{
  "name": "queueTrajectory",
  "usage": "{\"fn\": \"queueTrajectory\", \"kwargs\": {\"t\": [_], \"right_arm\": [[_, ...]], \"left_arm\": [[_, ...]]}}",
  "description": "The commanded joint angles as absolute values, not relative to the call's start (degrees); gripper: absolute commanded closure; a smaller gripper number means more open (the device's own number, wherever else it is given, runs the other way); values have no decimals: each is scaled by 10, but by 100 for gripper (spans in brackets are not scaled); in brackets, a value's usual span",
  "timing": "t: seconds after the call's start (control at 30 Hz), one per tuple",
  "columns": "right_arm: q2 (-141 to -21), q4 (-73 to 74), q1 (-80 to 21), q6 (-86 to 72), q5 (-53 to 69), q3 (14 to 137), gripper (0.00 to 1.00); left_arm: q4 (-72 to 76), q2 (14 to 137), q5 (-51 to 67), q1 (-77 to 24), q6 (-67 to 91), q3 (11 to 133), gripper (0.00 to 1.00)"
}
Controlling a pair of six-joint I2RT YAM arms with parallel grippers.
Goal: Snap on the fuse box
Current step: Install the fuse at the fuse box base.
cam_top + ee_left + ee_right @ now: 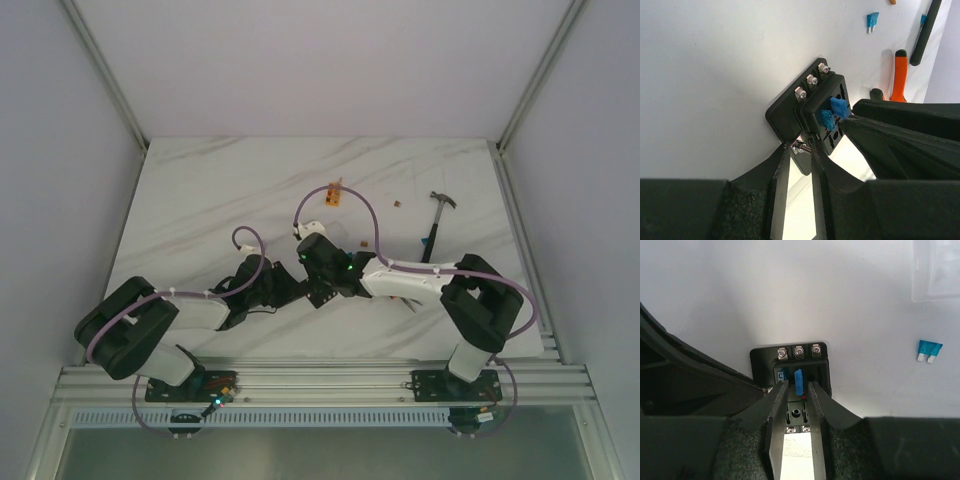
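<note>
— How was the left end effector (799, 156) set?
— It was closed narrowly on one end of the fuse box (785, 112), which it held above the desk (715, 75).
— And the right end effector (797, 390)?
— It was held slightly apart, flanking a blue fuse (799, 381) seated in that box.

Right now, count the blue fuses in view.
3 blue fuses. Two stand in the fuse box: a raised fuse between the tips of the right claw, a seated fuse beside it. A loose fuse lies on the table. Others may be hidden.
</note>
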State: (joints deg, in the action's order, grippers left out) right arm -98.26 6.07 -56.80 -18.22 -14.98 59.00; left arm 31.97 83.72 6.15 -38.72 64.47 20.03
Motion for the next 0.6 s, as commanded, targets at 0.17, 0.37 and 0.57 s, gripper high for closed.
{"fn": "queueTrajectory", "kwargs": {"t": [0.17,0.37,0.57], "right_arm": [[-964,141,-557,-141,-122,647,70],[-986,177,-549,-112,-90,675,73],[-1012,193,-545,-96,-77,698,74]], "left_arm": [[265,847,41,-391,634,197,68],[264,848,41,-391,633,199,68],[264,851,41,-391,632,201,68]]}}
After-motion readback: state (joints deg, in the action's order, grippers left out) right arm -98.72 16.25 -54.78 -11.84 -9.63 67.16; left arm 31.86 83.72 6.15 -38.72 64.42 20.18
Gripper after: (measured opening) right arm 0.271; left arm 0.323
